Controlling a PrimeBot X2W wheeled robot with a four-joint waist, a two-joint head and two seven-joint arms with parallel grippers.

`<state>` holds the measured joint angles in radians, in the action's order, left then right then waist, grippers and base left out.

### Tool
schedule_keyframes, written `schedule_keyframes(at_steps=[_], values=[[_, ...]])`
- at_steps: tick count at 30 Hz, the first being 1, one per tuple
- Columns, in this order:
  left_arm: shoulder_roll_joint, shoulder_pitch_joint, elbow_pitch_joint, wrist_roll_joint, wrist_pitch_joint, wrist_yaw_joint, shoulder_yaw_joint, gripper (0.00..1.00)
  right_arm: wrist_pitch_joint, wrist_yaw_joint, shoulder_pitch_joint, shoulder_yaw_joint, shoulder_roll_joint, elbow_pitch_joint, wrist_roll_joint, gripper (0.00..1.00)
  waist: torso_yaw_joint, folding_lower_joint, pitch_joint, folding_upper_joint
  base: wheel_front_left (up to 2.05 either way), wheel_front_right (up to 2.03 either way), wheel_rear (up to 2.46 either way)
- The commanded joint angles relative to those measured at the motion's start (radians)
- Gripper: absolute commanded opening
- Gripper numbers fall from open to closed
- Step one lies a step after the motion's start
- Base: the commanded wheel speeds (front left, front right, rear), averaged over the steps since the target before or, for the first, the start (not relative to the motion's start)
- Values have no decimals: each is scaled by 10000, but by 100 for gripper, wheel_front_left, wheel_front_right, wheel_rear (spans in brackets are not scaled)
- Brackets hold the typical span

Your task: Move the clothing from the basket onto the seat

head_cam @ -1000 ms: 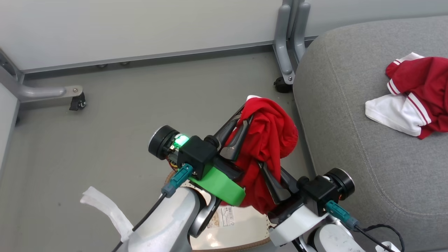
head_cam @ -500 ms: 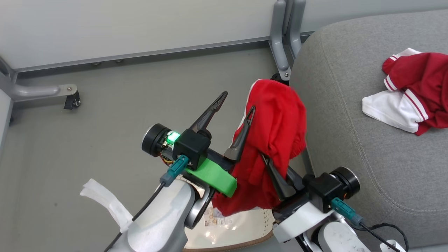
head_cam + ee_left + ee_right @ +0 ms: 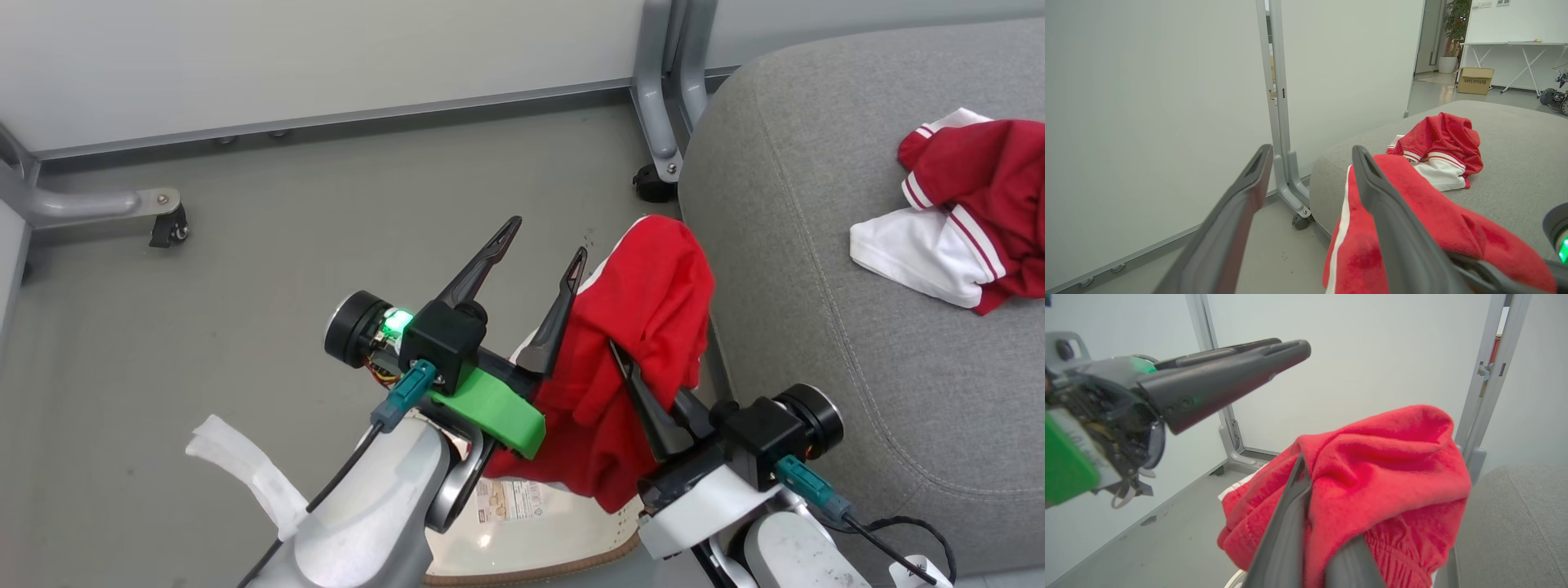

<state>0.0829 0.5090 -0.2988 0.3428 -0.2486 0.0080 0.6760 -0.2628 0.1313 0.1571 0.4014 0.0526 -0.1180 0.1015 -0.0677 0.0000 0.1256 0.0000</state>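
Red clothing (image 3: 1392, 457) between closed right jaws

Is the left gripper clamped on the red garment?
No, the left gripper is open, nothing between its fingers; the red garment hangs beside it.

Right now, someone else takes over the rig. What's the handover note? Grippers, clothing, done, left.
Left gripper: open, nothing between its fingers, close beside the held garment.
Right gripper: shut on a red garment, held up near the edge of the seat, lower end hanging over the basket.
Done: one red-and-white garment lies on the seat.
Left: carry the held garment over the seat and release it. The arms and cloth hide most of the basket, so check it for more.
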Motion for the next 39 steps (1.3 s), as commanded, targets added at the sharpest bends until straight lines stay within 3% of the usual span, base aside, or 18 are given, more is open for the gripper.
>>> schedule_keyframes(at_steps=[1,13,23,28,39], values=[[101,145,-47,59,-35,14,-23,100,-30,-10,131,-18,20,20,-32,0,-5,0,29,0,0,0,0],[365,-161,-154,227,-74,85,-126,100,-30,-9,320,-366,9,240,-199,0,-404,0,372,0,0,0,0],[1095,-745,-112,100,-172,-174,-407,100,-30,-10,508,-1184,13,568,-348,0,-1842,0,1065,0,0,0,0],[1377,-1329,692,-308,-166,-480,-743,100,-30,-10,194,-1741,-4,744,-204,0,-2641,0,1329,0,0,0,0],[1493,-2816,1289,-1138,-158,-805,-1532,100,-30,-10,-838,-3139,-19,1140,287,0,-3961,0,1360,0,0,0,0]])
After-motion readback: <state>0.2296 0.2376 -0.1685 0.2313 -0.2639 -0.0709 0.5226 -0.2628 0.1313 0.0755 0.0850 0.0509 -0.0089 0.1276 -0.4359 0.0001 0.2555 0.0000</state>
